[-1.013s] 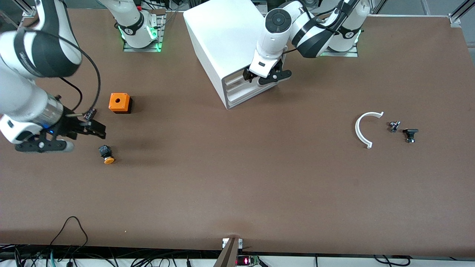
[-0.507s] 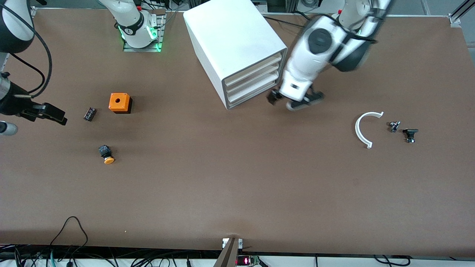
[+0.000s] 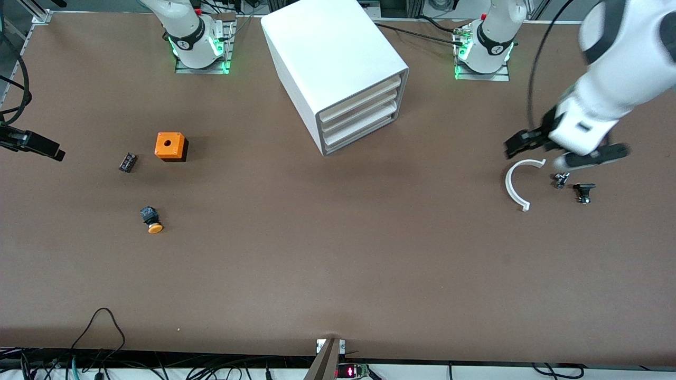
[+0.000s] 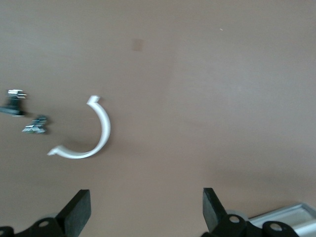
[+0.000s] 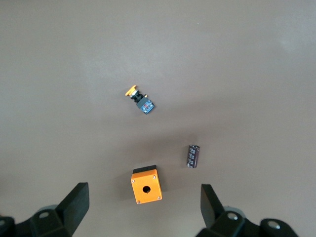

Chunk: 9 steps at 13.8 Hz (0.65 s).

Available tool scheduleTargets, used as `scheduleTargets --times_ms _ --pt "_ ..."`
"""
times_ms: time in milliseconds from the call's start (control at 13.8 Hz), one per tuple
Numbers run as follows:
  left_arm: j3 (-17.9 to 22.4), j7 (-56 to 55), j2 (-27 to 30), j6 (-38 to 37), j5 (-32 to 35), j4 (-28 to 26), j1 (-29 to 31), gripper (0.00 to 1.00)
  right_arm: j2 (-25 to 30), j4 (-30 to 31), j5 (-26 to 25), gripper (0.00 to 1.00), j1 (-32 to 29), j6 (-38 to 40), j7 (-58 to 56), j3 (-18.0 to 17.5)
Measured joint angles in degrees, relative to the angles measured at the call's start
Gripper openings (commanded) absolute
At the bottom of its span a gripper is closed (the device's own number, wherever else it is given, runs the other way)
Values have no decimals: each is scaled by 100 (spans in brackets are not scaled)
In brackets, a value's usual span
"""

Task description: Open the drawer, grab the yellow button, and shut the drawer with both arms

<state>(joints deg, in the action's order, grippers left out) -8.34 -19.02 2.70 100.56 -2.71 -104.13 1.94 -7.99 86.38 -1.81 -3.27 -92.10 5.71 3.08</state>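
Brown tabletop holds the button (image 3: 151, 220) lying out near the right arm's end, the right gripper (image 5: 143, 207) wide open and empty, the drawer (image 3: 360, 95) shut, the left gripper (image 4: 147, 210) likewise spread empty over the white arc (image 3: 517, 181), so both should simply retreat clear.

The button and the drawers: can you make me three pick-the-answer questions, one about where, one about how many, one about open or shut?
1. Where is the button?
A. in the top drawer
B. on the table, nearer the front camera than the orange cube
C. in a gripper

2. How many drawers does the cabinet have?
A. two
B. three
C. five

3. How is the top drawer?
A. shut
B. pulled out
C. taken out

Answers: 1 B, it lies on the bare table below the cube in the front view. 2 B, three white fronts are stacked. 3 A, its front sits level with the other two.
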Motion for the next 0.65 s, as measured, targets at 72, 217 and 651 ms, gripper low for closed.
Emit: scheduleTargets --times_ms 72,217,651 --pt "96 60 117 -286 65 129 2 100 14 23 0 100 13 8 0 0" --pt "163 71 207 -632 123 308 3 100 59 74 0 100 42 12 -101 -1" --pt "165 71 43 -679 149 357 7 100 655 868 0 100 48 -371 -630 0"
